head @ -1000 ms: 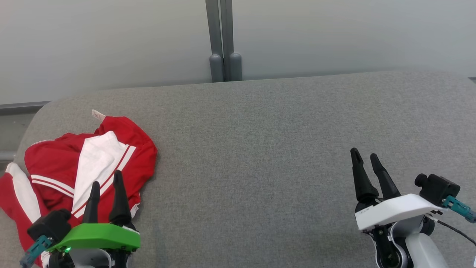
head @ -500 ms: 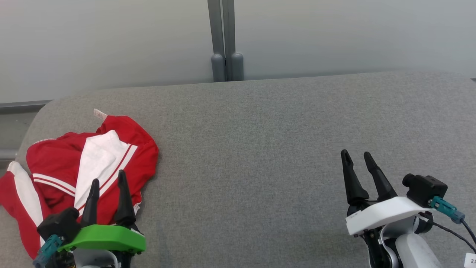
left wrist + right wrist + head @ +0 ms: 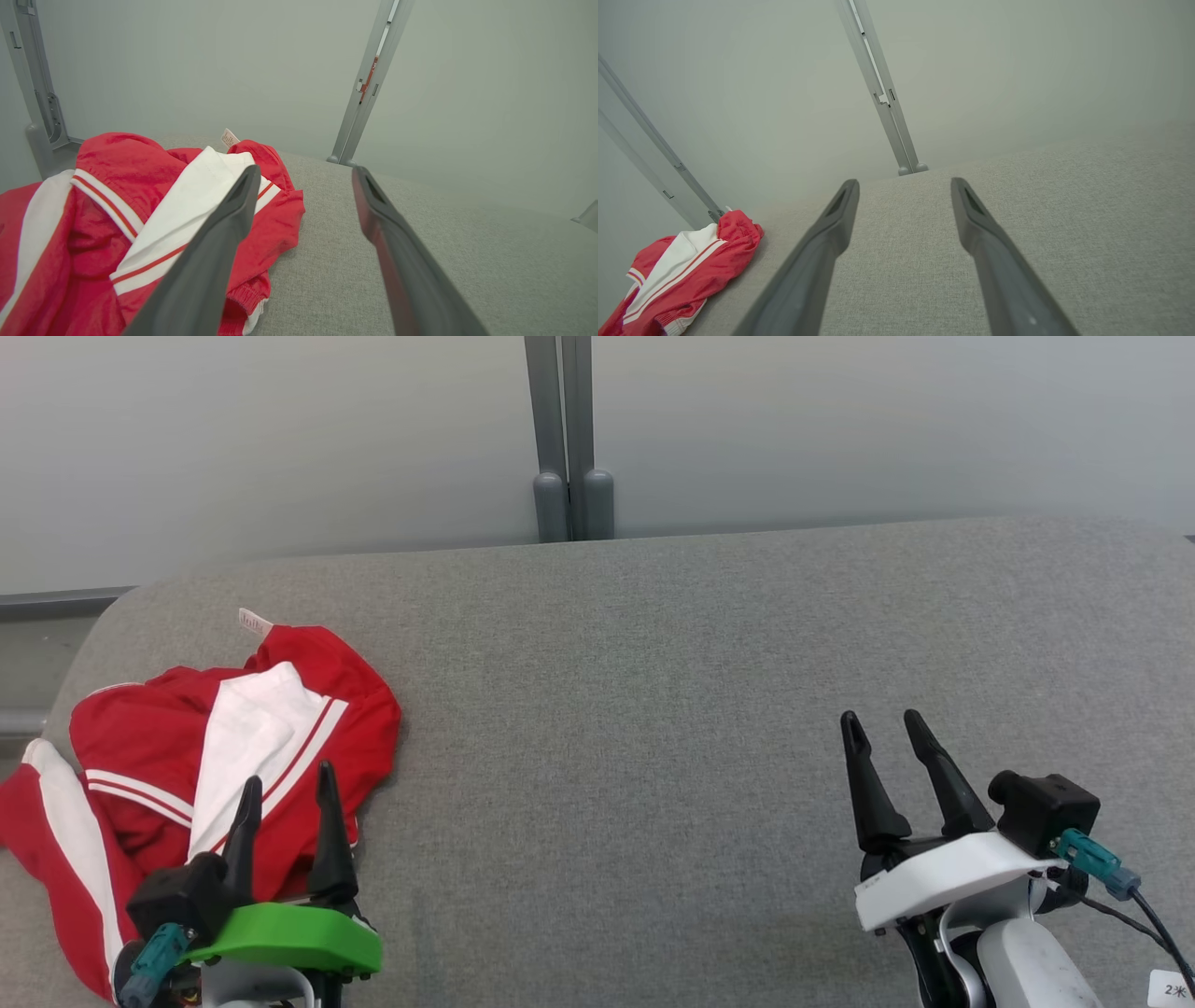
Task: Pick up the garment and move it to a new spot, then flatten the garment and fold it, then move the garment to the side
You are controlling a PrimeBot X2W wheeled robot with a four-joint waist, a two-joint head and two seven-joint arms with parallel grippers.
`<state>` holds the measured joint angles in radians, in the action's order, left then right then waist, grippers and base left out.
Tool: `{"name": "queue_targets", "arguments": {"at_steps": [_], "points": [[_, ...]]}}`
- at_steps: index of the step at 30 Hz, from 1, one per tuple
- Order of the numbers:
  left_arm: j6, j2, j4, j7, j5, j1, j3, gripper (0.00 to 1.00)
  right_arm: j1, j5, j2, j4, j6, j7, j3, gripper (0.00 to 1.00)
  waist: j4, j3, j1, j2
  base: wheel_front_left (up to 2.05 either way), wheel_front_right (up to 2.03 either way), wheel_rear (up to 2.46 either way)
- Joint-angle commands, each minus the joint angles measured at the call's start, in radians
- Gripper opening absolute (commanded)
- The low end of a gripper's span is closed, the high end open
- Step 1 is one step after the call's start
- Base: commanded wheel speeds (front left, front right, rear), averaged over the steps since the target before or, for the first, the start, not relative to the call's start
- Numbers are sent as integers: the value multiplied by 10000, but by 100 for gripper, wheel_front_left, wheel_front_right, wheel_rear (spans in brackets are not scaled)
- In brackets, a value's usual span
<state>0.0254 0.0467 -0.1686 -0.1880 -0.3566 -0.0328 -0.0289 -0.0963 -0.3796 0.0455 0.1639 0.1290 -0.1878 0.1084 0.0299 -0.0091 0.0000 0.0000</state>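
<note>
A lab-like booth: grey upholstered platform [image 3: 653,709] backed by pale panels [image 3: 840,429] and metal posts [image 3: 568,429].

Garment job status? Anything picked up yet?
Done: nothing; the red-and-white garment lies crumpled at the left end of the grey cushion. In hand: left gripper, fingers open, poised over its near edge, gripping nothing; right gripper open over bare cushion. Left: pick up, move, flatten, fold, set aside.
</note>
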Motion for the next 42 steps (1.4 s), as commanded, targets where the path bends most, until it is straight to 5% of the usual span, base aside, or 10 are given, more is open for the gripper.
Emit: {"name": "queue_targets", "arguments": {"at_steps": [1, 42], "points": [[18, 71, 70, -118, 271, -1, -11, 100, -184, 253, 56, -45, 26, -116, 5, 100, 0, -4, 0, 0, 0, 0, 0], [-138, 67, 98, -780, 2810, 88, -268, 100, -194, 2668, 68, -92, 20, -782, 310, 100, 15, 41, 0, 0, 0, 0, 0]]}}
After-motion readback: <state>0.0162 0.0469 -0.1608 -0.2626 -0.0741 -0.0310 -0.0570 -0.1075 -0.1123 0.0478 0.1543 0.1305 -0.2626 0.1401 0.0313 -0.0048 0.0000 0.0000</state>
